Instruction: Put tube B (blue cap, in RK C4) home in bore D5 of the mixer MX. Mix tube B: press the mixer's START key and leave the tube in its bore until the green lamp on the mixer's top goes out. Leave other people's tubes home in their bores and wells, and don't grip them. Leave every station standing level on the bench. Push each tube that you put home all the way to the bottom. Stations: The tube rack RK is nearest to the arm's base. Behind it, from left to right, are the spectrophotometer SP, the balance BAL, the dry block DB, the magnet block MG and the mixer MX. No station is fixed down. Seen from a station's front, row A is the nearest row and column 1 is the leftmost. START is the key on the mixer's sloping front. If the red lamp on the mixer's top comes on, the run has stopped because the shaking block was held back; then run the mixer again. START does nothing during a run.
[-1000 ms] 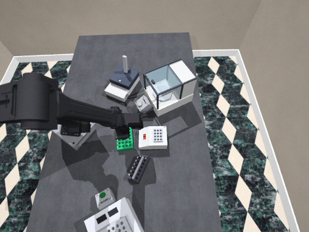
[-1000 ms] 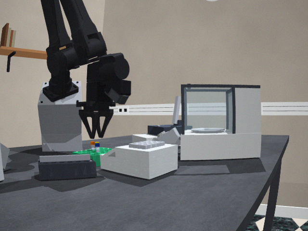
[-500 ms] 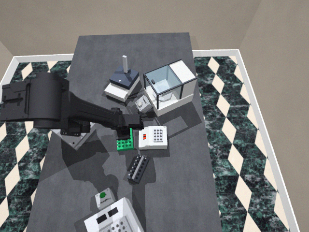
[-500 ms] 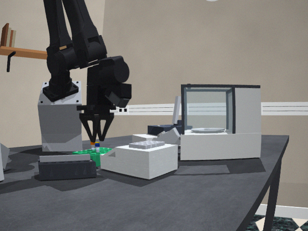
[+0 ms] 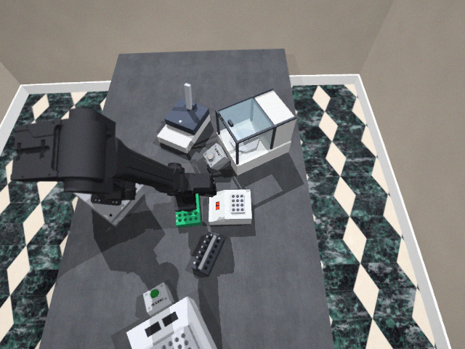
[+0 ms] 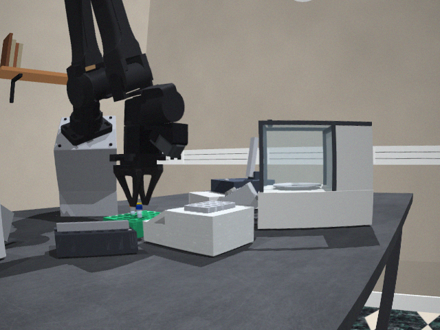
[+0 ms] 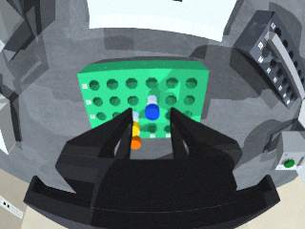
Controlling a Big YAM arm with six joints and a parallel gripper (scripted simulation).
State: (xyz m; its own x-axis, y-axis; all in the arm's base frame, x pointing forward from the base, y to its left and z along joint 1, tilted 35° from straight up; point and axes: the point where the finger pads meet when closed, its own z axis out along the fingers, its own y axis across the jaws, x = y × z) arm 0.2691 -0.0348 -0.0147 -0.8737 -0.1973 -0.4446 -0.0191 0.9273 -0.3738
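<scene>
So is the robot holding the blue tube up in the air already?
No, the blue-capped tube sits in the green rack, and the fingers stand apart on either side without touching it.
</scene>
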